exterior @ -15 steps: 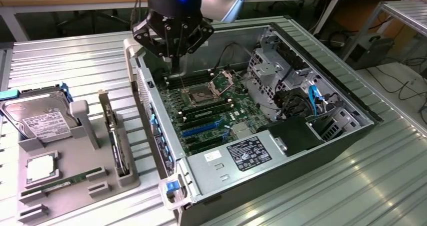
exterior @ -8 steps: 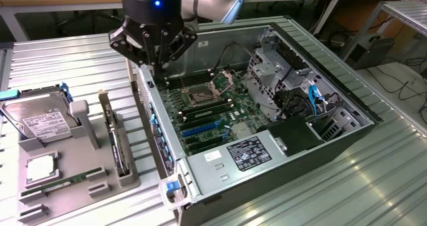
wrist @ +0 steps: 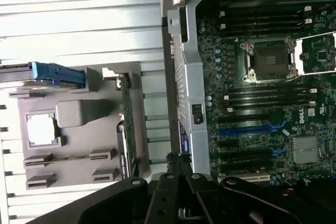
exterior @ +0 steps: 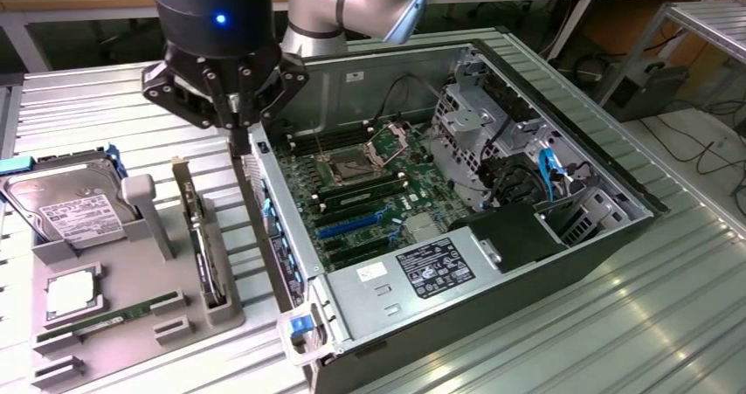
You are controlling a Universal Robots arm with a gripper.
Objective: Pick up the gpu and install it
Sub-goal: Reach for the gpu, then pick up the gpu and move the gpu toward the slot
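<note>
The gpu (exterior: 198,237), slim black flat card with silvery bracket: upright on edge in slot of grey plastic holder tray (exterior: 140,280), with silver labelled hard drive (exterior: 76,215), square processor chip (exterior: 72,293), narrow green RAM stick (exterior: 111,318). Open black computer case (exterior: 362,84), green motherboard (exterior: 362,193) inside. Black gripper (exterior: 239,134): fingers pressed together, empty, above case edge nearest tray, clear of gpu.

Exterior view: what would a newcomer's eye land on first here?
The open case dominates the middle, its motherboard bare. The black claw hangs shut over the case's wall on the exterior view's left. Beside it, a grey tray holds the gpu on edge and a hard drive.
</note>
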